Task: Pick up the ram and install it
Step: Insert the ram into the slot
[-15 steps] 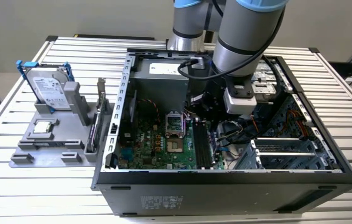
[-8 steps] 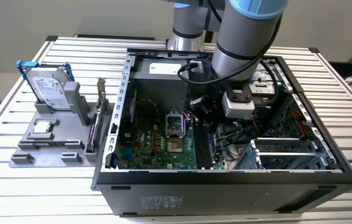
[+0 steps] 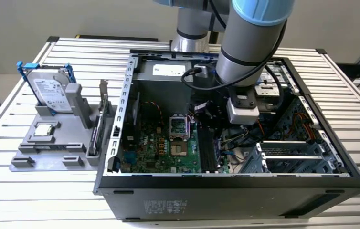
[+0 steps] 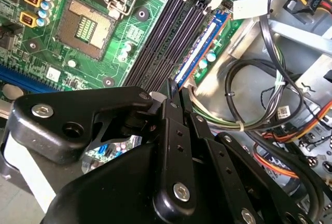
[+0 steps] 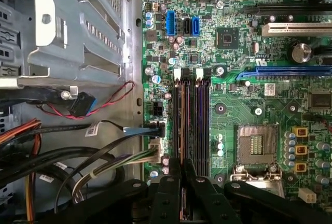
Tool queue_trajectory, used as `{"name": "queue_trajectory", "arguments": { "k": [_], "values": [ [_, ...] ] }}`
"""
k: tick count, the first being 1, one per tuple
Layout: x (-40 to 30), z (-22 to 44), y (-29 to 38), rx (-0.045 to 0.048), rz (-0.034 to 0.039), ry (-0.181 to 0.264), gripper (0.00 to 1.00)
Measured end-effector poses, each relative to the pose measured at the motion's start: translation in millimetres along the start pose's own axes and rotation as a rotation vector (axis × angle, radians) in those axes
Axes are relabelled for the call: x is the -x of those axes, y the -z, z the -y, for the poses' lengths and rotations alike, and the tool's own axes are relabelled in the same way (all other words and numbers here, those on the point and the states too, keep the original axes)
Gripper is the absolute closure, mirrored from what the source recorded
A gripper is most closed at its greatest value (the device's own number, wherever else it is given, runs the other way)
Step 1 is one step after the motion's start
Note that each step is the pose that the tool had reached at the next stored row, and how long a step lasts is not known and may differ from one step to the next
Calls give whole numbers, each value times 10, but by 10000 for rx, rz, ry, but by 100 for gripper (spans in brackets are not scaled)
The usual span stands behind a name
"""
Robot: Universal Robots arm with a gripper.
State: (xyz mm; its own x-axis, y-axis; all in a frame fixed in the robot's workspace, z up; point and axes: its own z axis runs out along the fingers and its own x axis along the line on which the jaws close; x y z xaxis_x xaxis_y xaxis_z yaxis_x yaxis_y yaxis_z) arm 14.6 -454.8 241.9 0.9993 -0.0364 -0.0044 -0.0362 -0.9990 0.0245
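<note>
Gripper (image 4: 174,92) seemingly pinches ram (image 4: 201,42) above motherboard slots (image 5: 191,125).

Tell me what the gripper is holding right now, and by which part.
The gripper holds the ram, pinched across its flat faces near the middle, with the stick stretching out on both sides of the gripper.

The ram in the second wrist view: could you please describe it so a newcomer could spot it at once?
Find the green motherboard inside the computer case, then its row of long parallel memory slots. The ram stands at the row's outer edge, blue with a white strip, while its neighbours are black.
</note>
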Motion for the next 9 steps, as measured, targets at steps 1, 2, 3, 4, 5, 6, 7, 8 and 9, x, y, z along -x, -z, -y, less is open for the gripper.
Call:
{"name": "queue_trajectory", "arguments": {
  "k": [1, 2, 3, 4, 5, 6, 7, 8, 9],
  "values": [
    [0, -3, -6, 0, 0, 0, 100],
    [0, -6, -13, 1, 0, -1, 100],
    [0, -8, -20, 2, 0, -1, 100],
    [-1, -10, -28, 0, 0, -1, 100],
    [-1, -10, -38, -1, 0, -1, 100],
    [-1, -11, -49, 1, 0, 0, 100],
    [-1, -12, -61, 2, 0, -1, 100],
    [-1, -13, -76, 1, 0, -1, 100],
    [-2, -13, -91, 1, 0, 0, 100]
  ]
}}
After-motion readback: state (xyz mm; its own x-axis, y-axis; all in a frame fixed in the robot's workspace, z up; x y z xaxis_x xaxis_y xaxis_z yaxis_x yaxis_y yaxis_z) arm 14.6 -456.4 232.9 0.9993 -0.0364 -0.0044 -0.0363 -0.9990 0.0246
